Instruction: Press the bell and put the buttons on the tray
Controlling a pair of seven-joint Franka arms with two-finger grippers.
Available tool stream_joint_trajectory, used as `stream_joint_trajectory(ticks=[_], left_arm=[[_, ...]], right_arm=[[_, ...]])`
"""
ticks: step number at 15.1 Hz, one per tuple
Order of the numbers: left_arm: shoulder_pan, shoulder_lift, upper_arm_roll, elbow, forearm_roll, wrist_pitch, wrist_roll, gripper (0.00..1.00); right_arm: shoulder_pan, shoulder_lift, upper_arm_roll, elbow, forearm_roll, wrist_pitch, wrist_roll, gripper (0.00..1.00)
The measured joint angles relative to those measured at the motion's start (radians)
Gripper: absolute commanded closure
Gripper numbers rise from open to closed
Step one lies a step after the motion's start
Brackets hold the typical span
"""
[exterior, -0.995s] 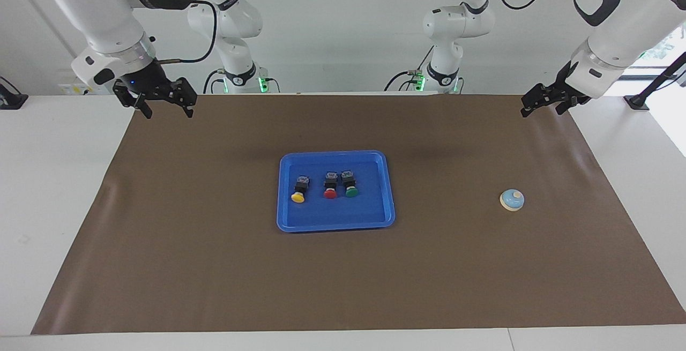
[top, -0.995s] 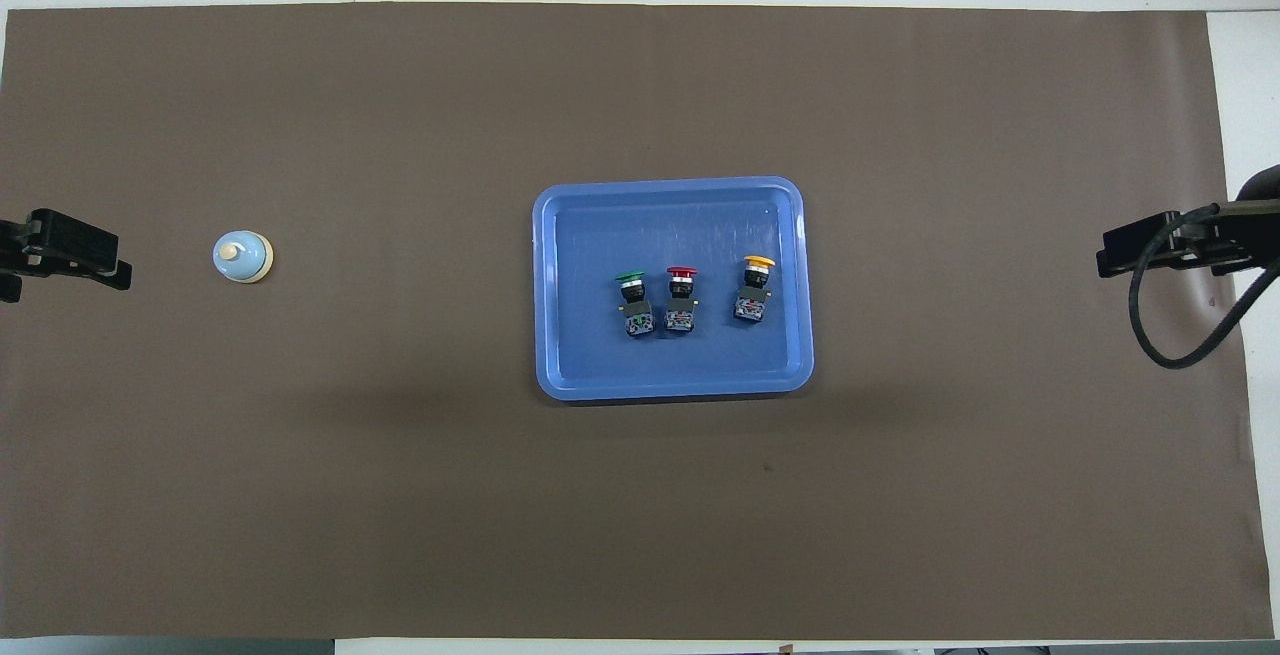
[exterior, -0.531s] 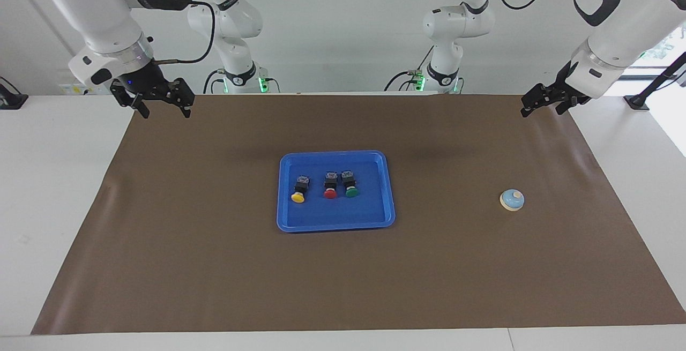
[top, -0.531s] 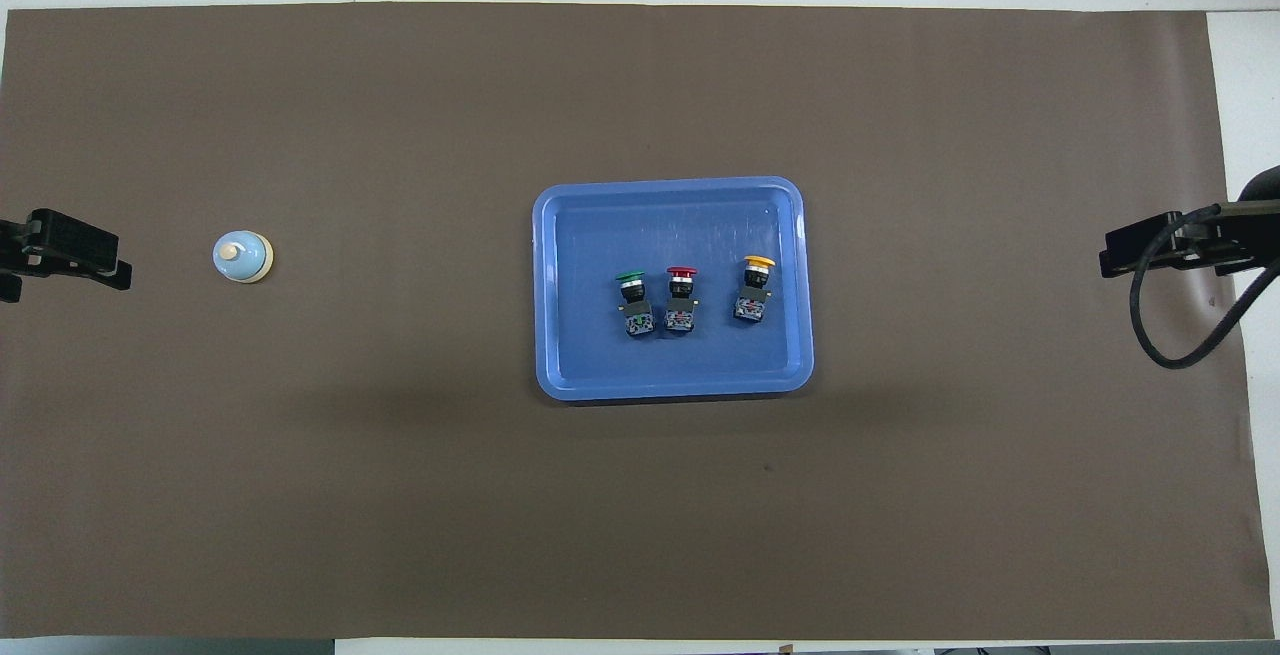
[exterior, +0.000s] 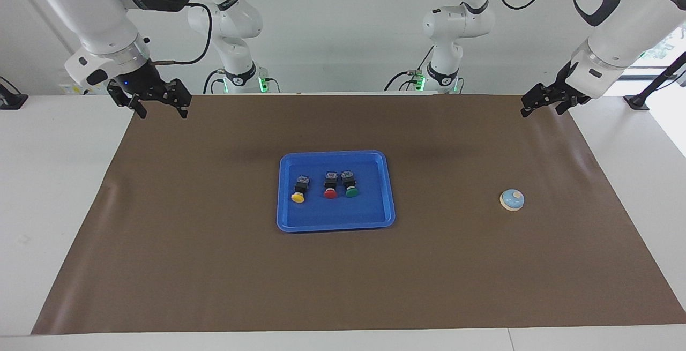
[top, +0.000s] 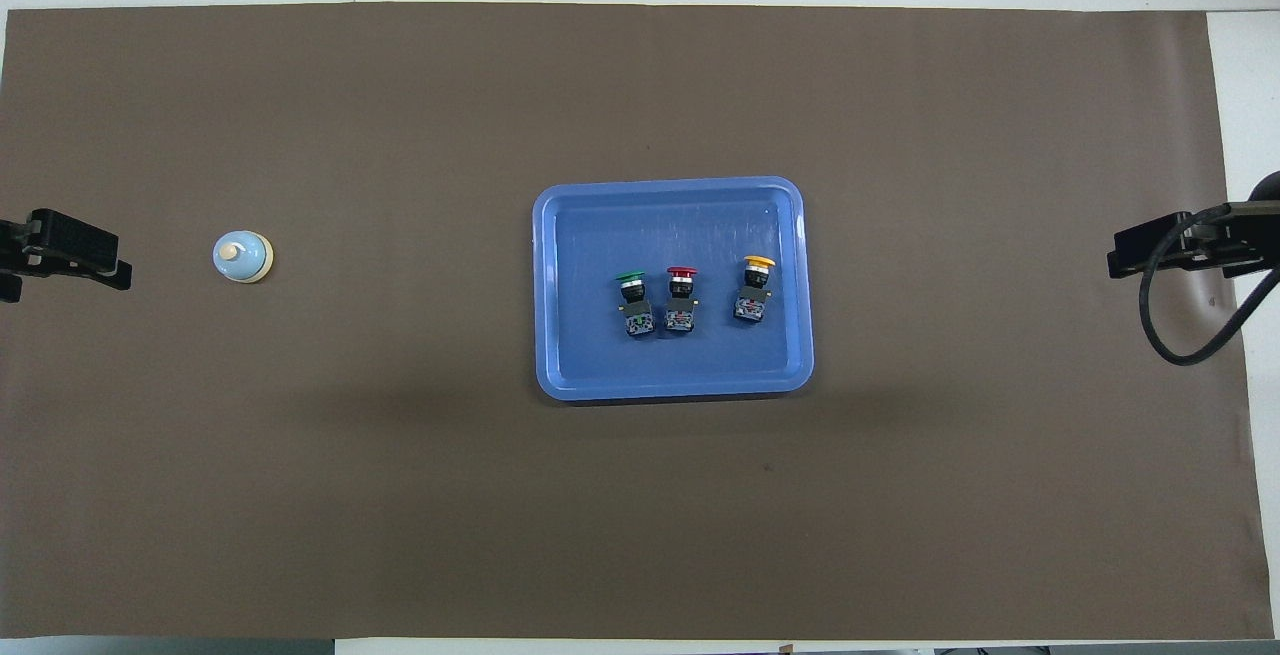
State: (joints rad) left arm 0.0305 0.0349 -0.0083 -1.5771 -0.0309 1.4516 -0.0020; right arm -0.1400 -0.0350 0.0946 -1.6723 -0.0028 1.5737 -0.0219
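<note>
A shallow bright-blue tray (exterior: 336,222) (top: 672,197) is set mid-table. Three black-bodied buttons are laid on their sides in it in a row, caps pointed away from the robots: yellow button (exterior: 299,189) (top: 754,288), red button (exterior: 330,186) (top: 680,299), green button (exterior: 350,184) (top: 634,303). The light-blue bell (exterior: 512,199) (top: 242,257) is stood upright toward the left arm's end of the table.

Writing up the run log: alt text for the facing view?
Three buttons, yellow, red and green, lie in a blue tray mid-table on a brown mat. A small bell sits toward the left arm's end.
</note>
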Motion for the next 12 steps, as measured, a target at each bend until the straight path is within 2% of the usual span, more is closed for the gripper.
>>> stream_joint_trajectory(ticks=[4,7,9,10,11,12], left_arm=[[0.000,0.000,0.000,0.000,0.000,-0.004,0.000,0.00],[0.000,-0.017,-0.001,-0.003,0.000,-0.110,0.000,0.00],[0.000,-0.040,-0.001,-0.007,0.000,-0.132,0.000,0.00],[0.000,-0.049,-0.001,-0.010,0.000,-0.132,-0.007,0.05],[0.000,-0.056,-0.001,-0.015,0.000,-0.124,-0.035,0.67],[0.000,-0.059,0.000,-0.024,0.000,-0.093,-0.090,1.00]], right_arm=[[0.000,0.000,0.000,0.000,0.000,0.000,0.000,0.00],[0.000,0.000,0.000,0.000,0.000,0.000,0.000,0.00],[0.000,0.000,0.000,0.000,0.000,0.000,0.000,0.00],[0.000,0.000,0.000,0.000,0.000,0.000,0.000,0.00],[0.000,0.000,0.000,0.000,0.000,0.000,0.000,0.00],[0.000,0.000,0.000,0.000,0.000,0.000,0.000,0.00]])
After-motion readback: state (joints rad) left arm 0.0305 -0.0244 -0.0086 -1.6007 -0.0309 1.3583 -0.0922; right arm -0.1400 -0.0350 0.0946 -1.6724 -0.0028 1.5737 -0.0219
